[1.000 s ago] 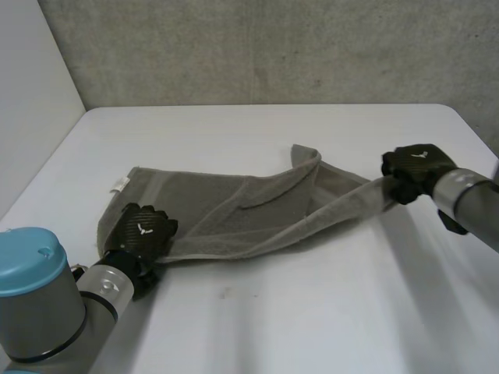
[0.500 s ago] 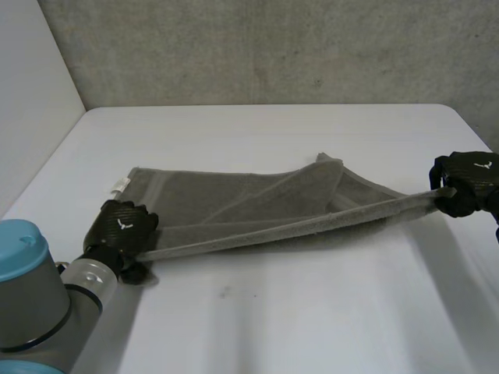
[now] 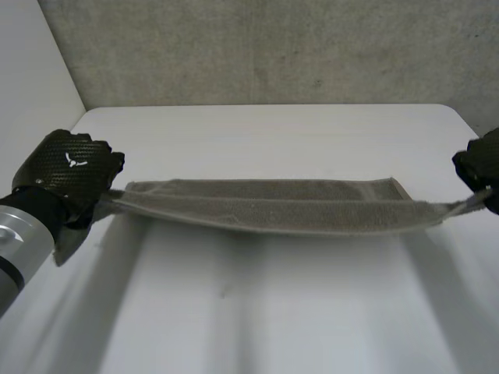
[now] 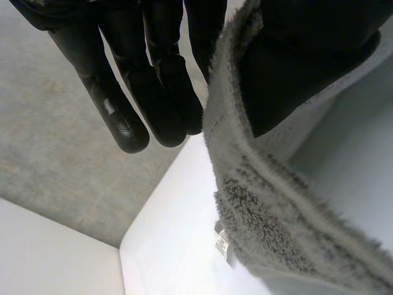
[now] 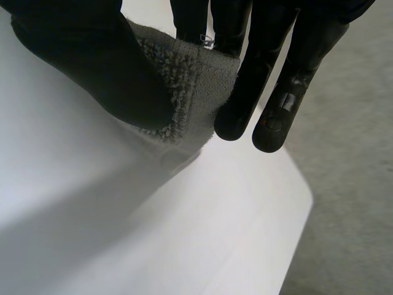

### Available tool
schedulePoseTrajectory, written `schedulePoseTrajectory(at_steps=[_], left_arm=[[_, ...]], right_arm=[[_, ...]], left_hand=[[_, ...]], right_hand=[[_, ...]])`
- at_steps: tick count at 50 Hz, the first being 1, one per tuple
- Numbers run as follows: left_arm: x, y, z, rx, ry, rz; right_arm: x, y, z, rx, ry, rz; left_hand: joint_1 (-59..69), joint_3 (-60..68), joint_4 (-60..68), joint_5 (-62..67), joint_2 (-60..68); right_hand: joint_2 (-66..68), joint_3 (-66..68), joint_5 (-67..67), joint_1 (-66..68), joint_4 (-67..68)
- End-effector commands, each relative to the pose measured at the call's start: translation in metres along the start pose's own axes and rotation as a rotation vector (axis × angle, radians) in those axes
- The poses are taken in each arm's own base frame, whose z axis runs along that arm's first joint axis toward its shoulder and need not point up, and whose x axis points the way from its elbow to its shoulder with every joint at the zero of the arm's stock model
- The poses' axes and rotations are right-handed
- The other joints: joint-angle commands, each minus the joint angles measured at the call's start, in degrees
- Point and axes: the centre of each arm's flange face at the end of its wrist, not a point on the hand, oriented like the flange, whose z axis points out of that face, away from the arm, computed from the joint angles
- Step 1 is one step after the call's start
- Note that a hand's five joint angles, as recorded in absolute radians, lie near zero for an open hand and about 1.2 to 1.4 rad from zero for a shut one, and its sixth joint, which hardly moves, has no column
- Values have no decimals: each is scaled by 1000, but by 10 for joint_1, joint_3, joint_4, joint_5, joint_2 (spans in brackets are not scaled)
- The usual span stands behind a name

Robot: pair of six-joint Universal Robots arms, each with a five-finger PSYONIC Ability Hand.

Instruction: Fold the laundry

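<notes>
The left hand (image 3: 72,173) and right hand (image 3: 480,165) each pinch one end of the grey terry towel (image 3: 273,206) between thumb and fingers, stretching it taut over the white surface (image 3: 273,312), likely to flatten it for folding.

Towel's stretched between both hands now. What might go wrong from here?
The right hand pinches just the tip of the towel's corner, so more pull may slip it free. That hand is near the table's right edge, so a dropped end might slide off. Loose cloth hangs below the left hand, so the fold may land uneven.
</notes>
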Motion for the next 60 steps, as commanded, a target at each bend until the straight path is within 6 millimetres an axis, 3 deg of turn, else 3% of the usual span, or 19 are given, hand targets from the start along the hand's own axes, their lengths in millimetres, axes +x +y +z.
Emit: schedulePoseTrajectory(at_steps=[1, 6, 12, 14, 15, 17, 18, 19, 20, 22, 23, 25, 31, 36, 38, 39, 41, 52, 60], left_arm=[[12, 27, 13, -141, 211, 77], [30, 58, 50, -242, 345, 111], [26, 61, 91, -225, 334, 117], [6, 41, 120, -151, 243, 131], [6, 41, 120, -150, 242, 132], [-6, 22, 131, -92, 183, 148], [-18, -4, 140, -1, 116, 160], [-32, -35, 148, 113, 25, 167], [-33, -35, 148, 115, 25, 167], [-67, -91, 151, 348, -154, 131], [-67, -92, 151, 350, -155, 131], [-99, -132, 144, 547, -302, 41], [-126, -155, 130, 681, -439, -81], [-106, -115, 140, 548, -366, -115], [-79, -71, 147, 415, -273, -123], [-79, -71, 147, 414, -272, -123], [-49, -25, 149, 295, -162, -131], [42, 85, 132, 74, 99, -171], [56, 125, 119, -66, 145, -147]], right_arm=[[-26, 27, 19, -146, -211, -76], [-54, 49, 51, -270, -318, -106], [-42, 31, 84, -204, -145, -151], [-12, -2, 96, -72, 38, -109], [-12, -3, 96, -71, 39, -108], [30, -47, 99, 125, 236, -35], [30, -47, 99, 126, 237, -34], [51, -69, 96, 237, 331, 14], [51, -69, 96, 238, 332, 14], [86, -107, 83, 469, 489, 97], [86, -107, 83, 470, 490, 97], [106, -130, 66, 647, 601, 152], [108, -134, 50, 718, 651, 167], [83, -112, 62, 644, 557, 180], [60, -91, 74, 581, 461, 185], [60, -91, 74, 581, 461, 185], [33, -61, 88, 494, 353, 197], [-71, 29, 94, 204, -35, 277], [-66, 66, 95, 89, -18, 306]], left_hand=[[137, 104, 104, 114, 103], [137, 104, 104, 114, 103], [137, 104, 104, 114, 103], [137, 104, 104, 114, 103], [137, 104, 104, 114, 103], [137, 104, 104, 114, 103], [137, 104, 104, 114, 103], [137, 104, 104, 114, 103], [137, 104, 104, 114, 103], [137, 104, 104, 114, 103], [137, 104, 104, 114, 103], [137, 104, 104, 114, 103], [137, 104, 104, 114, 103], [137, 104, 104, 114, 103], [137, 104, 104, 114, 103], [137, 104, 104, 114, 103], [137, 104, 104, 114, 103], [137, 104, 104, 114, 103], [137, 104, 104, 114, 103]], right_hand=[[127, 123, 139, 247, 116], [127, 123, 139, 247, 116], [127, 123, 139, 247, 116], [127, 123, 139, 247, 116], [127, 123, 139, 247, 116], [127, 123, 139, 247, 116], [127, 123, 139, 247, 116], [127, 123, 139, 247, 116], [127, 123, 139, 247, 116], [127, 123, 139, 247, 116], [127, 123, 139, 247, 116], [127, 123, 139, 247, 116], [127, 123, 139, 247, 116], [127, 123, 139, 247, 116], [127, 123, 139, 247, 116], [127, 123, 139, 247, 116], [127, 123, 139, 247, 116], [127, 123, 139, 247, 116], [127, 123, 139, 247, 116]])
